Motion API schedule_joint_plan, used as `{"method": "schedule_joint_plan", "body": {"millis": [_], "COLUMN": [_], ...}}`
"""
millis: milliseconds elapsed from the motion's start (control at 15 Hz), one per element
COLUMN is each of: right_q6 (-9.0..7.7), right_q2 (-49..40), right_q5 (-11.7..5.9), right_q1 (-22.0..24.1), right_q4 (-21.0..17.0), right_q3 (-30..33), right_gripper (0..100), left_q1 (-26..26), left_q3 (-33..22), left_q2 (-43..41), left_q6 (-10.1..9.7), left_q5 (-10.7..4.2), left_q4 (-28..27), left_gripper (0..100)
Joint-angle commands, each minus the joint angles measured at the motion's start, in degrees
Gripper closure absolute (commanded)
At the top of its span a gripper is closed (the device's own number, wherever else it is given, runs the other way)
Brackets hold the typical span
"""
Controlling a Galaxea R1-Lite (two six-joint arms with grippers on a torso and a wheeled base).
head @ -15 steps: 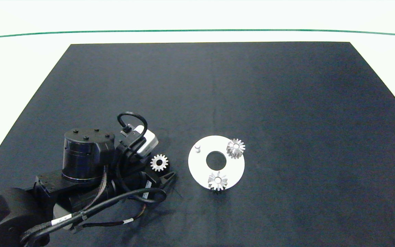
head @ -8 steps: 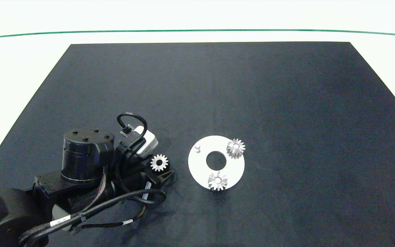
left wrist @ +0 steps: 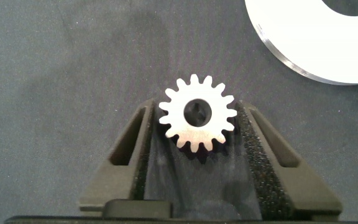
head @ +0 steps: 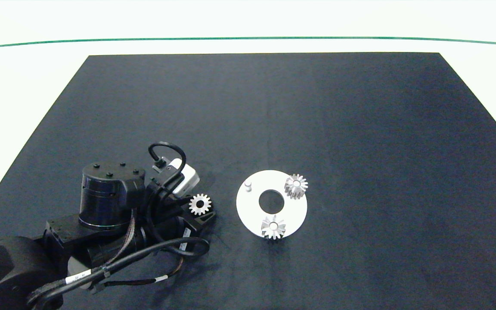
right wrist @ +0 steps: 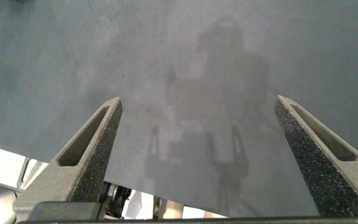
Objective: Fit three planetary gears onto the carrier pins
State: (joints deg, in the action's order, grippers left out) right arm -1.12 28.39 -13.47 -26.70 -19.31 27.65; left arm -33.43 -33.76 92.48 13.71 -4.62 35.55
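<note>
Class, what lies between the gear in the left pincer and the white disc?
Only bare dark mat separates the gear from the white disc, seen in the head view.

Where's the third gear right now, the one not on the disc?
In the head view, the loose gear sits between the left gripper's fingers, over the dark mat just left of the white disc.

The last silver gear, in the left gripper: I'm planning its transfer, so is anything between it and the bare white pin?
Nothing visible. The small silver spur gear sits between the left gripper fingers; only bare dark mat and flat white disc surface separate it from the short white free pin.
</note>
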Motion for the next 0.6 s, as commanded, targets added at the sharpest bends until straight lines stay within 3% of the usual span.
{"method": "schedule_joint_plan", "body": {"millis": [67,600], "right_q6": [-0.02,-0.02], "right_q2": [0.35,0.35], "right_q5": [-0.06,-0.06], "right_q1": [-0.02,-0.02], "right_q4": [-0.11,-0.11], "right_q3": [-0.14,-0.14], "right_gripper": [0,0], "left_q1": [-0.32,-0.32], "left_q3": [0.01,0.27], "left_q2": [0.07,-0.19], "left_q6": [0.08,0.17], "left_q5": [-0.04,-0.04], "left_q4": [0.14,0.14], "left_gripper": [54,71]}}
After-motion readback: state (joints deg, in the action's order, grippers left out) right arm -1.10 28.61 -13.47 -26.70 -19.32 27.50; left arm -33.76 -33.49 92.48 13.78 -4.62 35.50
